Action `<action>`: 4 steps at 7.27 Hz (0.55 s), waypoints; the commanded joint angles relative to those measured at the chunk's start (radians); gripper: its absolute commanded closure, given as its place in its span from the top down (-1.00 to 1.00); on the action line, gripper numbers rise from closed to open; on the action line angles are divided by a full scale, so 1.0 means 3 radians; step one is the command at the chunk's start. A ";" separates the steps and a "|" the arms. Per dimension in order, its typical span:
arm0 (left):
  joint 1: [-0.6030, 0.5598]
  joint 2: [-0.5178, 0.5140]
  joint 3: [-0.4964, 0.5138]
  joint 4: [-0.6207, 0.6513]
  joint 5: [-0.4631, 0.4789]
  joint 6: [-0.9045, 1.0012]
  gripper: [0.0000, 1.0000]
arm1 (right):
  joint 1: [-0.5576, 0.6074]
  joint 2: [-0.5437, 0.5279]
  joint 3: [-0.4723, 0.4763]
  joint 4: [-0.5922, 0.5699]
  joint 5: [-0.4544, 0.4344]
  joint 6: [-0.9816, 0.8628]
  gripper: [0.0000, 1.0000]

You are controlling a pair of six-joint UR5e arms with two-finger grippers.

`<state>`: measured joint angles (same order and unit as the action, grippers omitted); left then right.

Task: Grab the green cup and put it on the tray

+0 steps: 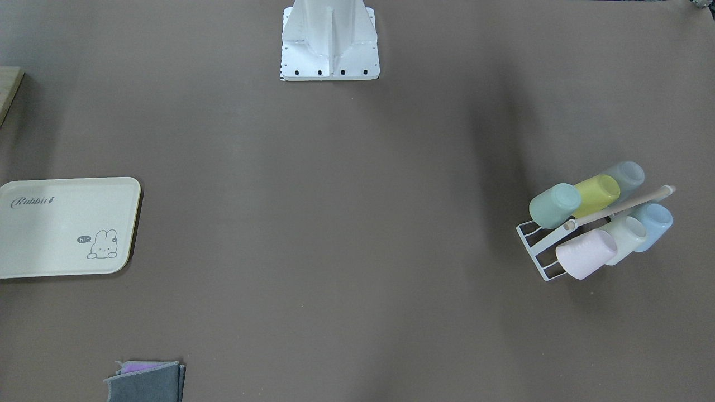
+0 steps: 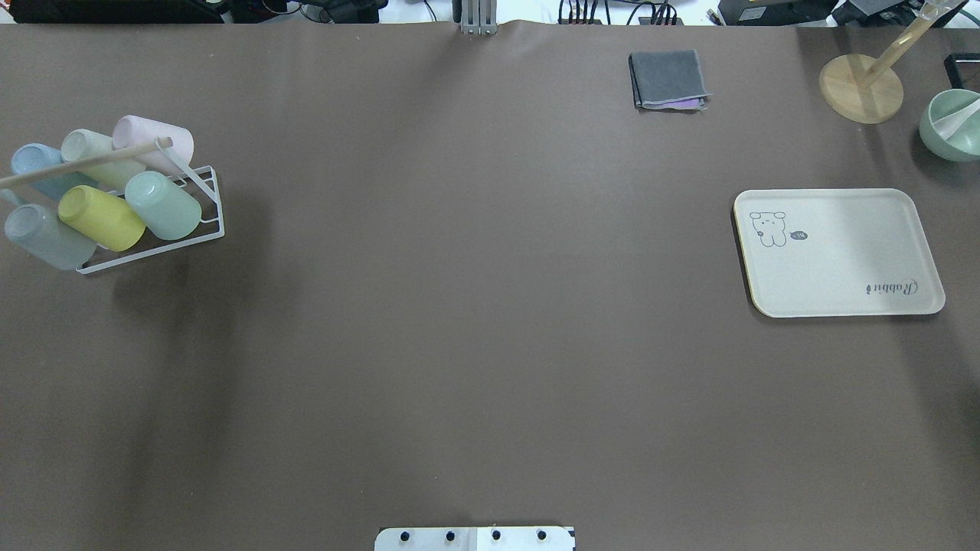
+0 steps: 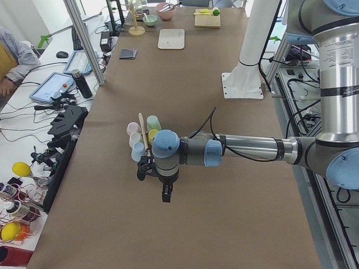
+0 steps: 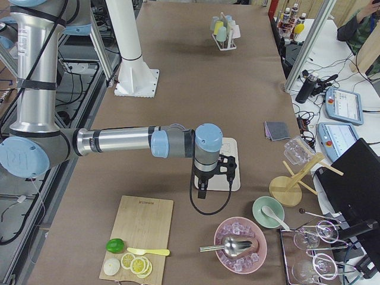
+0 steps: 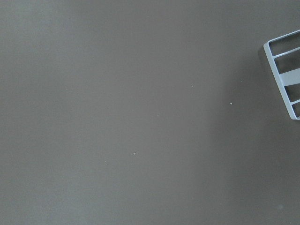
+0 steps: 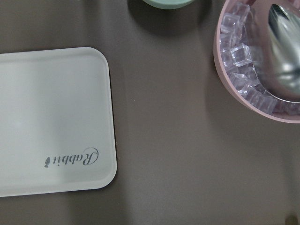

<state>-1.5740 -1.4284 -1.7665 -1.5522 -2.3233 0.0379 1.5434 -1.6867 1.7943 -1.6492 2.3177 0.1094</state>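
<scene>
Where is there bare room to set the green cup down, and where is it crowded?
The tray is wholly bare; so is the table across its wide middle, between rack and tray. Crowded: the rack, where the green cup leans among five other cups.

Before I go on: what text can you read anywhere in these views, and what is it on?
"Rabbit": grey script on the tray, near one corner.
"hi", as far as it can be made out: in a small speech bubble beside the tray's bunny drawing.
Printed labels on the left arm and the right arm: too small to read.
Nothing else is legible.
</scene>
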 commanded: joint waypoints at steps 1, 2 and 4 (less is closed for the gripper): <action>0.0026 -0.0076 -0.0053 0.0243 0.0089 0.0012 0.97 | -0.0001 -0.0088 0.0083 0.0006 0.0011 0.0004 1.00; 0.0072 -0.0243 -0.0084 0.0432 0.0100 0.0007 0.97 | -0.0001 -0.0150 0.0271 0.0006 -0.0025 0.0004 1.00; 0.0163 -0.0463 -0.0110 0.0541 0.0354 0.0007 0.97 | -0.0001 -0.0161 0.0278 -0.0020 -0.0010 0.0151 1.00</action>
<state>-1.5443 -1.5193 -1.7950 -1.4114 -2.2624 0.0400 1.5430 -1.7285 1.8719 -1.6519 2.3144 0.1281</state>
